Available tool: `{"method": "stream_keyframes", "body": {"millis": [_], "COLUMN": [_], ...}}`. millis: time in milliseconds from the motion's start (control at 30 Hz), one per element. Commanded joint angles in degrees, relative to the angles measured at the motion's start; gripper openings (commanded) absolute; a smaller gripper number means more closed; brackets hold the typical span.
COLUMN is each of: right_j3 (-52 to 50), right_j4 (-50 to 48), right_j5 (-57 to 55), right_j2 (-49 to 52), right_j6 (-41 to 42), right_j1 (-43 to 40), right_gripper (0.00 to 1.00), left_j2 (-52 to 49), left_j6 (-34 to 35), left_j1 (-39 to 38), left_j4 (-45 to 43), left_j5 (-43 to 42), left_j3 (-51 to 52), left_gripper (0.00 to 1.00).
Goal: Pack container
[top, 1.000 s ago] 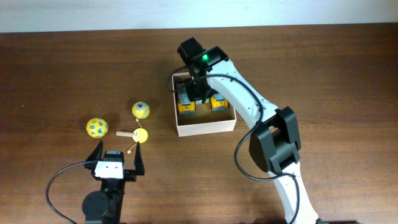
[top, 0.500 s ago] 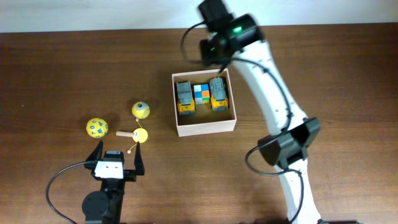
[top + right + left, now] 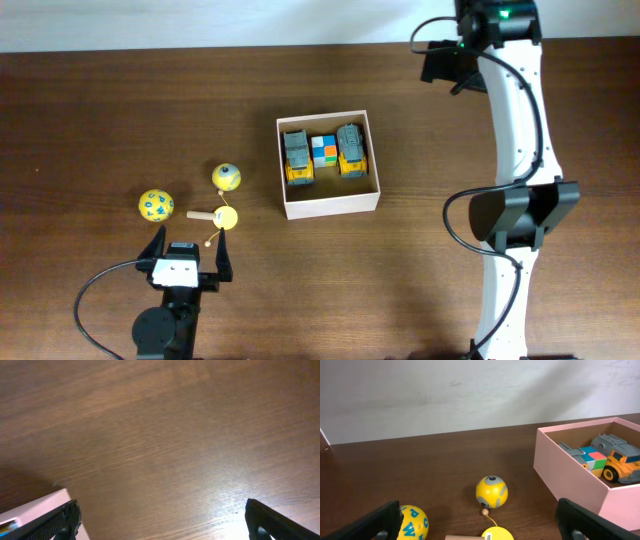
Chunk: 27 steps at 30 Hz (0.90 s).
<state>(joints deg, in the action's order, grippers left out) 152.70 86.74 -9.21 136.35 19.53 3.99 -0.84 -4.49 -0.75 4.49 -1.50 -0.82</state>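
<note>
The container [image 3: 330, 203], a square white box, stands at mid-table. Inside lie two yellow-and-grey toy trucks [image 3: 298, 157] [image 3: 350, 150] with a coloured cube [image 3: 322, 151] between them. My right gripper [image 3: 443, 68] hangs open and empty over bare wood, behind and to the right of the box. In the right wrist view its jaws [image 3: 162, 515] are wide apart, and a corner of the container [image 3: 35, 507] shows at the lower left. Near the front edge my left gripper [image 3: 190, 248] stands open. In the left wrist view this gripper [image 3: 477, 510] is open, short of the loose toys.
Left of the box lie a yellow-and-grey ball [image 3: 227, 177], a yellow ball with blue letters [image 3: 155, 204] and a yellow disc on a wooden stick [image 3: 227, 217]. The left wrist view shows the ball [image 3: 491, 492] and the box wall [image 3: 570, 477].
My right gripper has opened, lifted out of the container and swung to the back right. The coloured cube now lies between the trucks. The left arm has not moved.
</note>
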Motion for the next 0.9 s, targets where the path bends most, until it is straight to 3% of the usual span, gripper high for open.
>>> {"method": "stream_keyframes", "body": {"millis": [0,467,600,667,867], "right_j3": [-2.1,-7.5,-7.5,-7.5,-7.5], "right_j4": [0.0,-0.8,-0.9,-0.9,-0.9], "right_j5": [-0.7,-0.7,-0.7,-0.5,-0.3], "right_j2": [-0.9,-0.9,-0.9,-0.9,-0.9], "right_j6": [0.5,0.5,0.5,0.5,0.5], "right_j1": [-1.5,-1.8,-1.8,-1.8,-1.8], "right_gripper": [0.99,0.99,0.99,0.99,0.99], "left_j2": [0.1,0.1,0.1,-0.3,-9.6], "left_j6": [-0.3,-0.2,3.5,7.8,14.4], "left_j1": [-0.2,-0.2,-0.2,-0.2,1.0], "left_j4": [0.1,0.0,-5.1,-8.0,-4.4], "left_j5": [0.2,0.1,-1.9,1.6,5.4], "left_j3": [0.3,0.3,0.3,-0.7,-10.0], "left_gripper": [0.99,0.99,0.99,0.99,0.99]}}
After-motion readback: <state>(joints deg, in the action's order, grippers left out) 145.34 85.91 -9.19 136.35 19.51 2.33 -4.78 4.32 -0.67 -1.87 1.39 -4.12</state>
